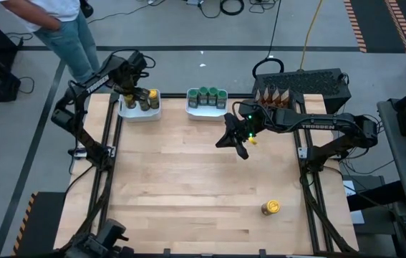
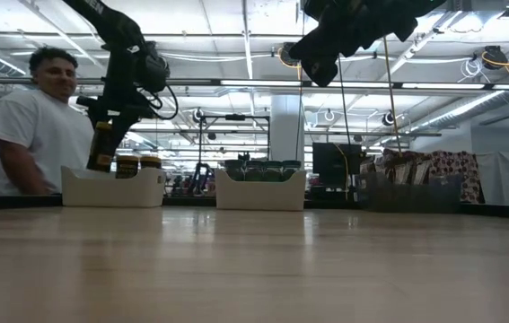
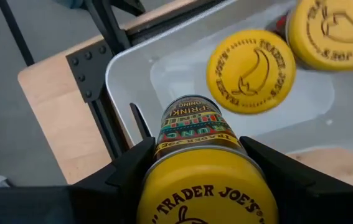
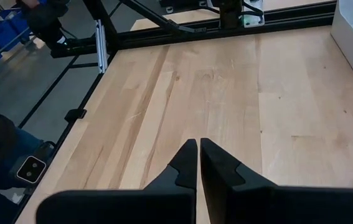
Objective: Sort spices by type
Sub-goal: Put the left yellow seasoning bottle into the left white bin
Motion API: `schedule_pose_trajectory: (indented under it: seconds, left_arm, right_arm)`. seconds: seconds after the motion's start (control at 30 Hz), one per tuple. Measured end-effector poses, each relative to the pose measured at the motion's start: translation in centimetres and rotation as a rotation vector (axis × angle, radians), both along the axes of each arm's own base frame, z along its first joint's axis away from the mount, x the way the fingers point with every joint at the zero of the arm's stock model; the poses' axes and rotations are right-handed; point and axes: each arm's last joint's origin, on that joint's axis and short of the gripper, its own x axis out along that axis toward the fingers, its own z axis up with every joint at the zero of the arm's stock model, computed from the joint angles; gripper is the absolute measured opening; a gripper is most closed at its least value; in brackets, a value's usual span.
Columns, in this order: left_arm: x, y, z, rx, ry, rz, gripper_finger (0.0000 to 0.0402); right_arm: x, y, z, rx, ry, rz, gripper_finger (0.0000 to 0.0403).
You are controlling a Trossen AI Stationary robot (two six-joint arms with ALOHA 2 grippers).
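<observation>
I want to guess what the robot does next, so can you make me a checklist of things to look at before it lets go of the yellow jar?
1. Left gripper shut on the held yellow-lid jar: ok.
2. Jar over the left white tray: ok.
3. Bare spot in the tray beside the two yellow-lid jars already inside: ok.
4. Jar low enough to release: cannot tell.
5. Right gripper shut, holding nothing, raised above the table, away from the tray: ok.
6. All yellow jars sorted: not ok, one lone jar stands near the table's front right.

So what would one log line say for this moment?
left gripper: holds yellow-lid jar over tray | right gripper: shut, empty, mid-table
</observation>
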Motion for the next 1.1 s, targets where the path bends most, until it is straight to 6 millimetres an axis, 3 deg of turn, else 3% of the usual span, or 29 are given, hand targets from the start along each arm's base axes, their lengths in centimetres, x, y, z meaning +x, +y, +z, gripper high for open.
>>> schedule_pose_trajectory:
  seconds: [0.73, 1.1]
  left_arm:
    - [0.95, -0.45, -0.01, 0.036, -0.078, 0.277, 0.022]
    - [0.81, -0.88, -0.06, -0.069, -0.017, -0.1, 0.0235]
  right_arm:
    - [-0.03, 0.01, -0.04, -0.021, -0.002, 0.012, 0.0]
    - [-0.22, 0.12, -0.36, -0.026, 0.03, 0.03, 0.0]
